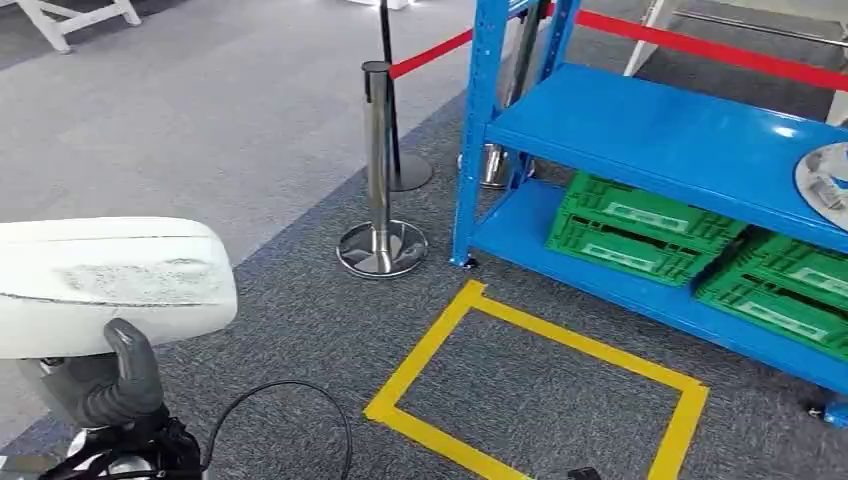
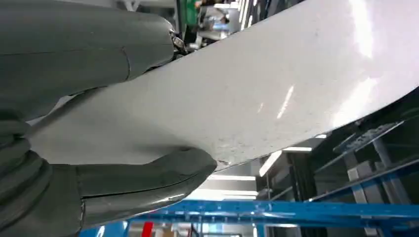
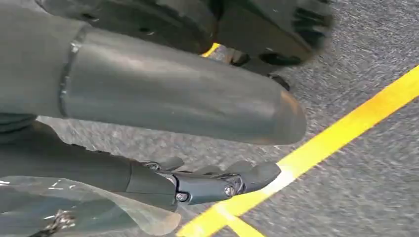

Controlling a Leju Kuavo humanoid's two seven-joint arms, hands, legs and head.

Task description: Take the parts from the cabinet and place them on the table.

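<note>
My left hand [image 1: 115,385] grips a flat white part [image 1: 110,270] at the lower left of the head view. In the left wrist view the thumb [image 2: 148,177] presses on the edge of the white part [image 2: 257,94] and the fingers lie on its other face. My right hand [image 3: 163,143] hangs over the carpet. A clear plastic bag [image 3: 94,212] with a small metal piece in it sits against its dark fingers [image 3: 207,185]; where they clasp it is hidden. The blue cabinet [image 1: 640,130] stands at the right, with a round silver part [image 1: 825,175] on its middle shelf.
Green crates [image 1: 640,225] fill the cabinet's bottom shelf. A yellow tape rectangle [image 1: 545,335] marks the dark carpet in front of it. Chrome stanchions [image 1: 378,170] with a red belt [image 1: 700,45] stand left of the cabinet. A black cable [image 1: 290,390] loops beside my left hand.
</note>
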